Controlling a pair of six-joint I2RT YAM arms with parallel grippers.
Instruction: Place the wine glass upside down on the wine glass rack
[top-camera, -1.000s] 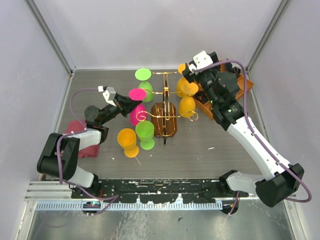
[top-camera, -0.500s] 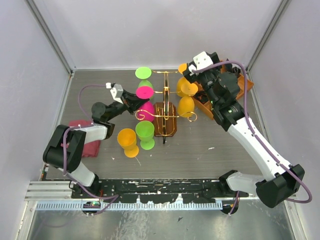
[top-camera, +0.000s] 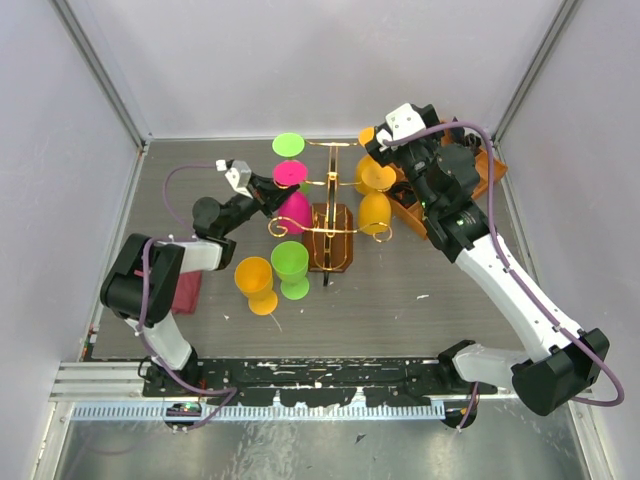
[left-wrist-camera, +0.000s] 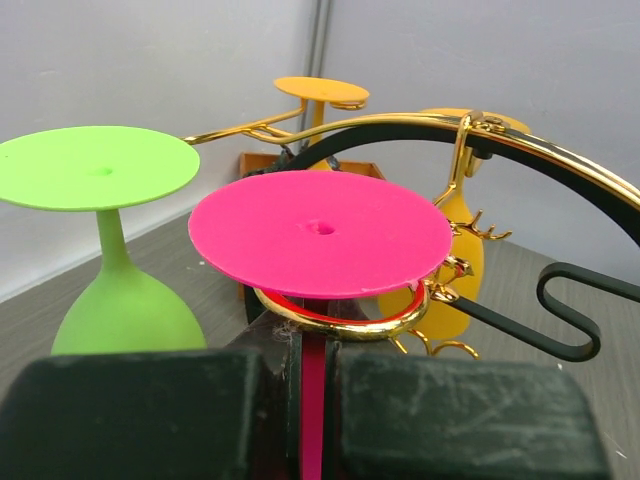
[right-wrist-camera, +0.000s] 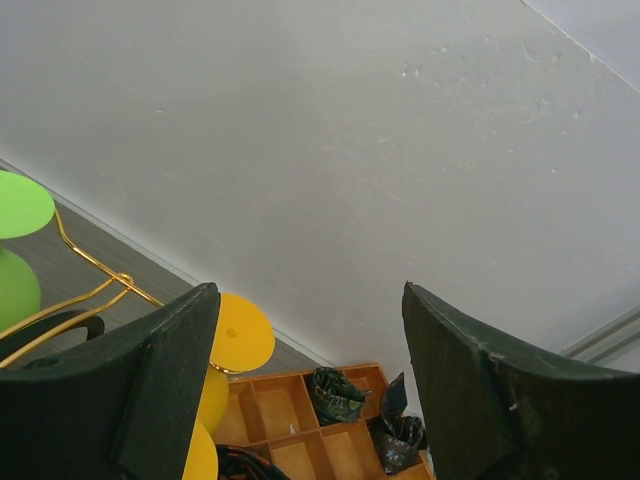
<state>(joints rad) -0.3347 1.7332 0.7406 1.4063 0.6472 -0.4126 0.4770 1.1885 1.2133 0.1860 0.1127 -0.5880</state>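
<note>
Pink plastic wine glass (top-camera: 290, 173), inverted with its foot up, now sits at the left side of the gold wire wine glass rack with the glossy dark-brown wooden base (top-camera: 330, 250). A second ago it is only a little further to the left; half a second ago it is closer, and now the flat pink foot (left-wrist-camera: 320, 230) is directly over a gold curl (left-wrist-camera: 340, 325) of the rack arm. The left arm reaches further in to get it there. The left end effector (left-wrist-camera: 312, 385) is clamped narrow on the pink stem, with the pads (left-wrist-camera: 130, 415) on either side of it just below the curl. In the left wrist view the stem looks to be in or right at the curl, but I cannot tell whether the foot is bearing on the wire yet. A green plastic wine glass (left-wrist-camera: 100, 170) hangs inverted just beside it, near but apart. The right end effector (right-wrist-camera: 310, 380) hasn't moved across the frames; it stays wide apart, holding nothing, up near the orange plastic wine glasses (top-camera: 375, 195) on the rack's far side. Judgement: transport is basically done and the task is in the seating step. What remains is getting the stem fully into the curl, lowering until the foot catches, then letting go. The risk is knocking the green neighbour or releasing before the foot is caught.
</note>
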